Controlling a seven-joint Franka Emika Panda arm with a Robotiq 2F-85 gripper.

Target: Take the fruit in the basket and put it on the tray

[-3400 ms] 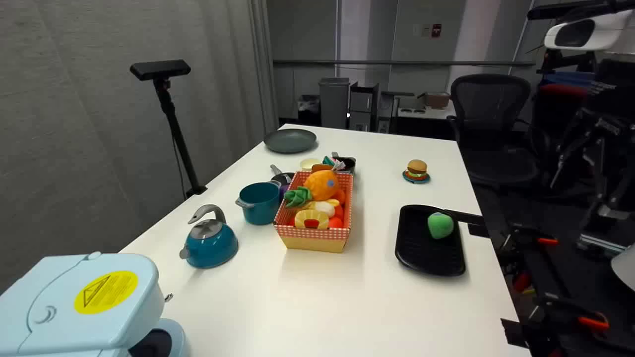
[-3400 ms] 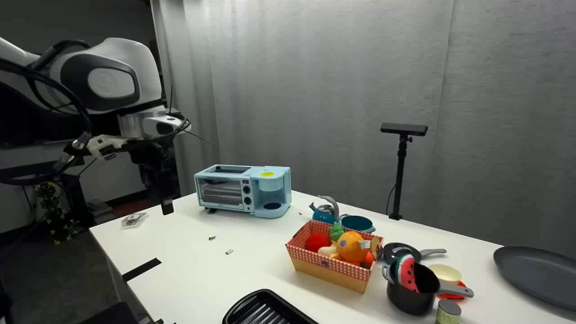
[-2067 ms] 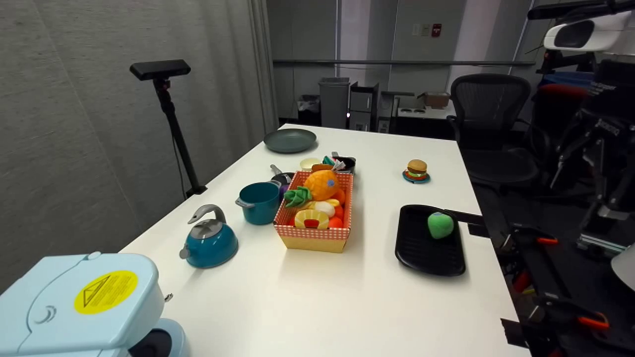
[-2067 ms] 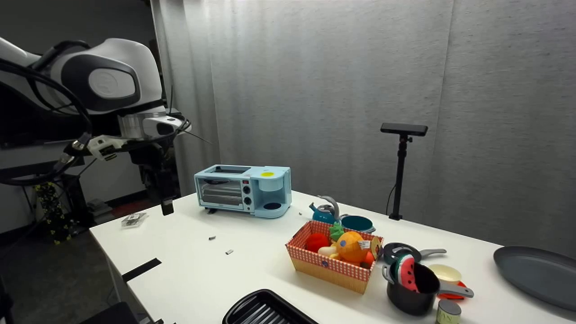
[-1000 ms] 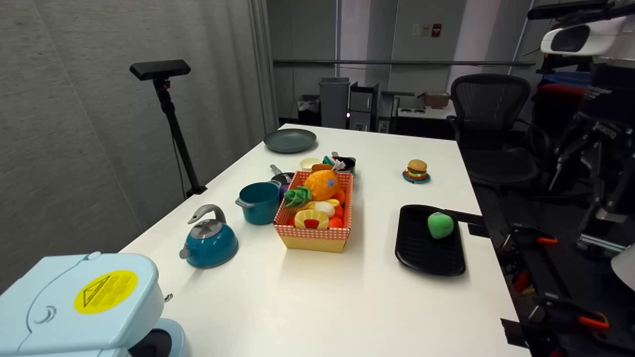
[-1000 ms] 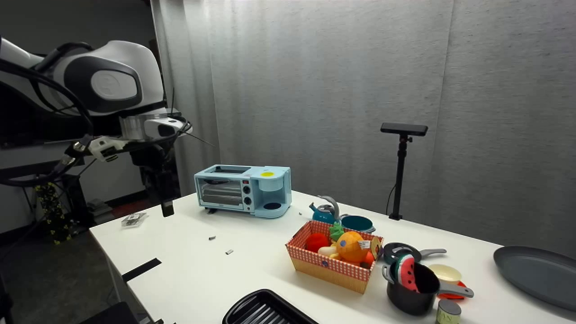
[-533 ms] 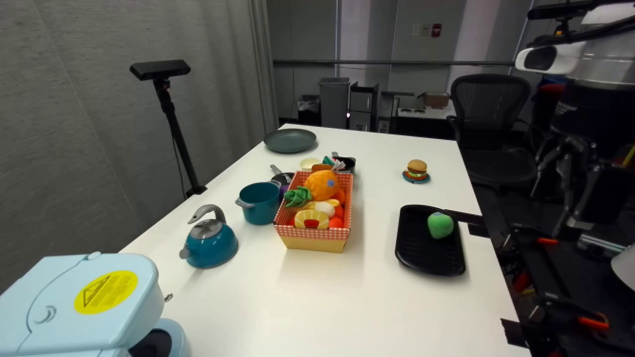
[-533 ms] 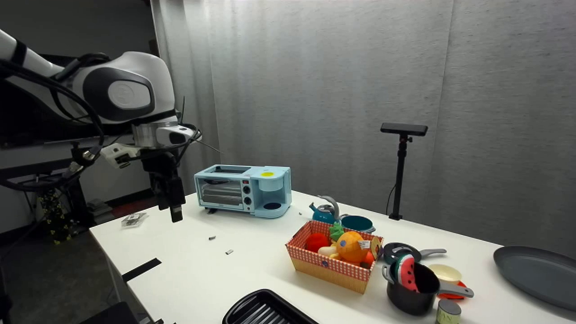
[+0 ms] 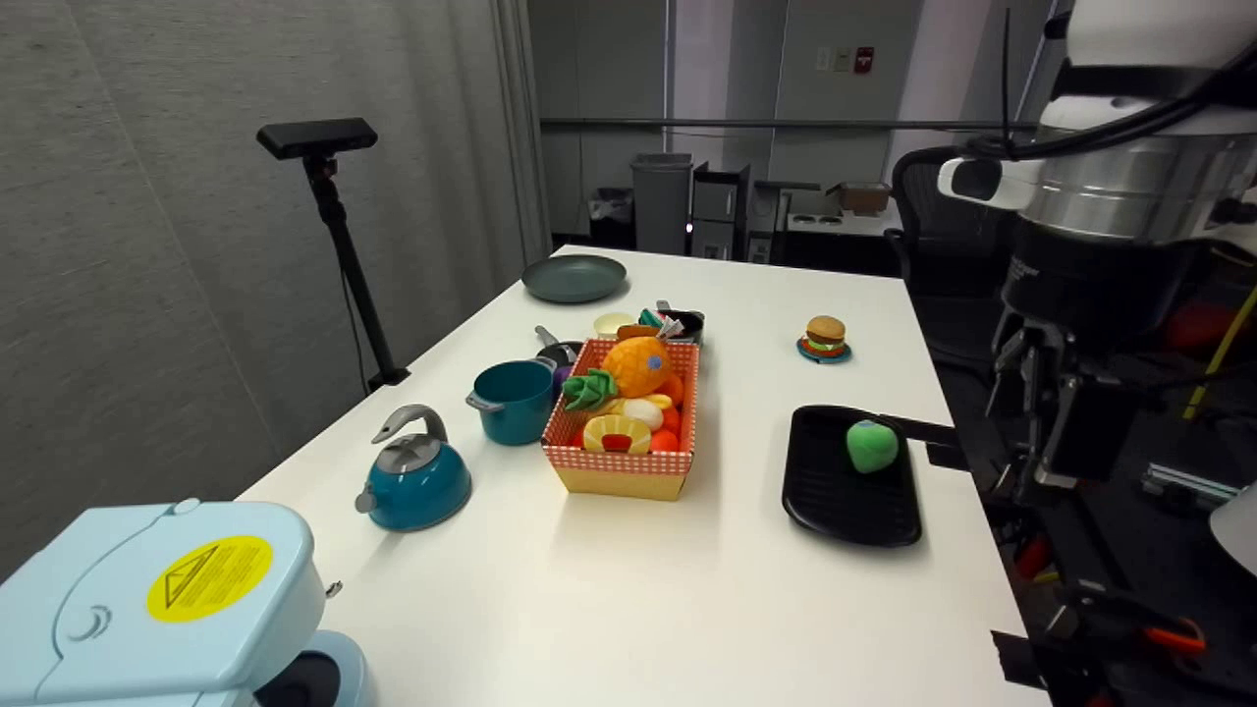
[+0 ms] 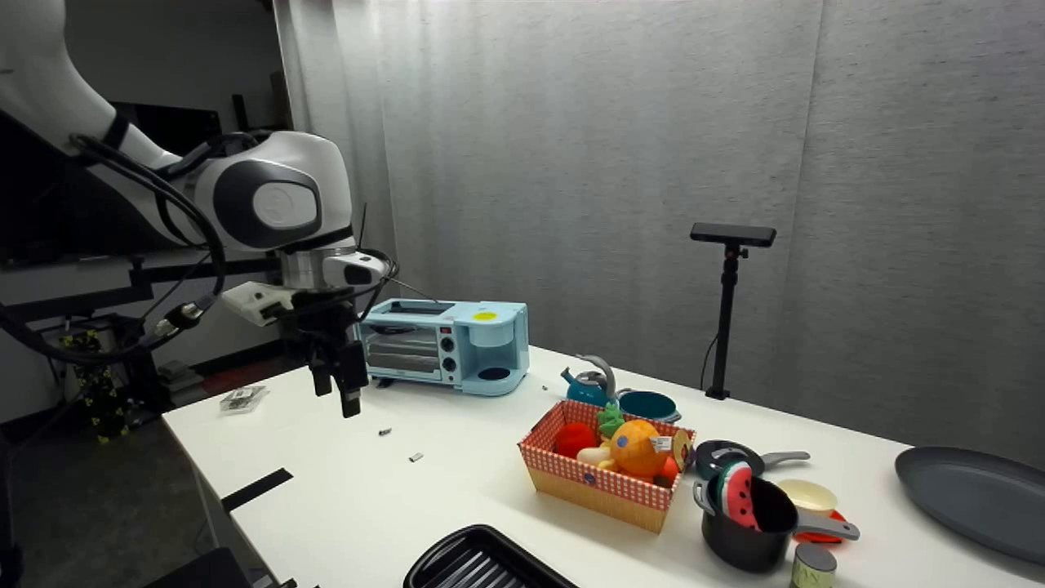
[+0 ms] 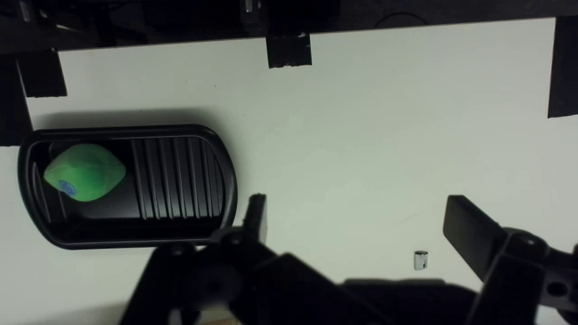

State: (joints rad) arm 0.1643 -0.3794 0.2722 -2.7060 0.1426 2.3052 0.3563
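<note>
Gripper (image 10: 336,394) moved right in an exterior view, left of centre now; wrist view: fingers (image 11: 474,234) spread wide over table (image 11: 361,135), tray (image 11: 174,185) at left.

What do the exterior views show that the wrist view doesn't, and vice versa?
Only the exterior views: the red fruit inside the basket, the kettle, the toaster and the grey plate. A tan sliver at the wrist view's bottom edge may be the basket.
Only the wrist view: no separate object I can make out, just a look down past the open gripper.
Both: the gripper and tray; the green fruit in it appears in the wrist view and an exterior view.
</note>
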